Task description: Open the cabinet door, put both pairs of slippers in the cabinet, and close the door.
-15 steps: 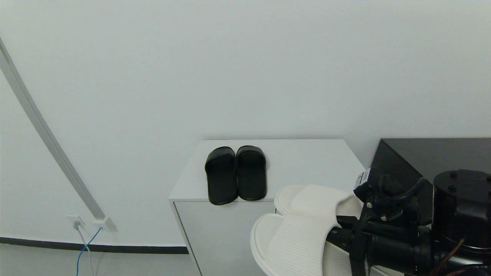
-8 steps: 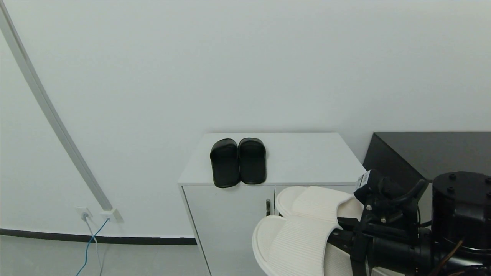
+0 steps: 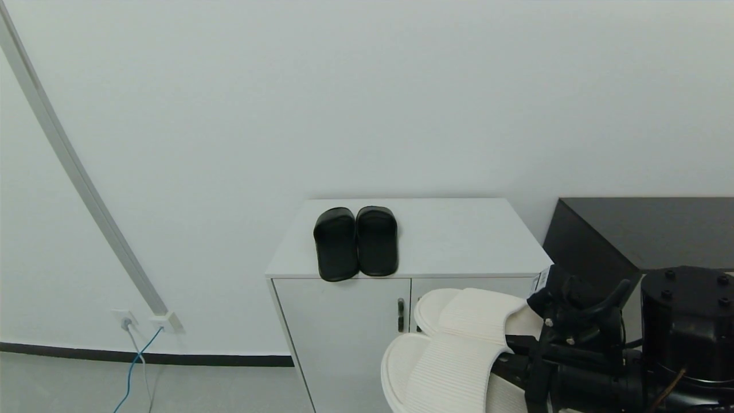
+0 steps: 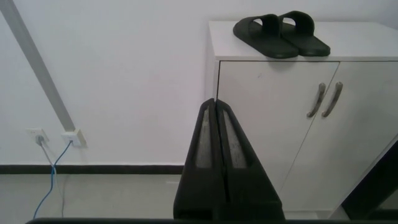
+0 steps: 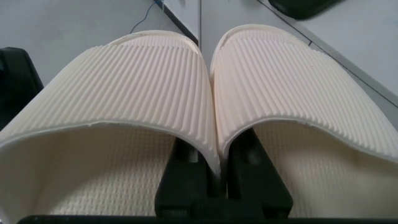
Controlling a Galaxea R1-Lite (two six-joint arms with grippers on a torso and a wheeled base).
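A pair of black slippers (image 3: pixel 355 242) lies side by side on top of the white cabinet (image 3: pixel 459 241), near its front edge; they also show in the left wrist view (image 4: pixel 283 34). Both cabinet doors (image 4: pixel 267 118) are shut, with two upright handles (image 4: pixel 328 99) at the middle seam. My right gripper (image 3: pixel 504 344) is shut on the pair of white ribbed slippers (image 3: pixel 453 350), pinching their two inner straps together (image 5: pixel 211 165), low in front of the right door. My left gripper (image 4: pixel 216 109) hangs shut and holds nothing, back from the left door.
A black tabletop (image 3: pixel 648 229) stands right of the cabinet. On the wall to the left run a slanted grey conduit (image 3: pixel 74 166) and a socket with cables (image 3: pixel 125 319) down to the floor.
The head camera shifted, bringing the cabinet's front and handles into view. My right gripper with the white slippers has sunk a little lower.
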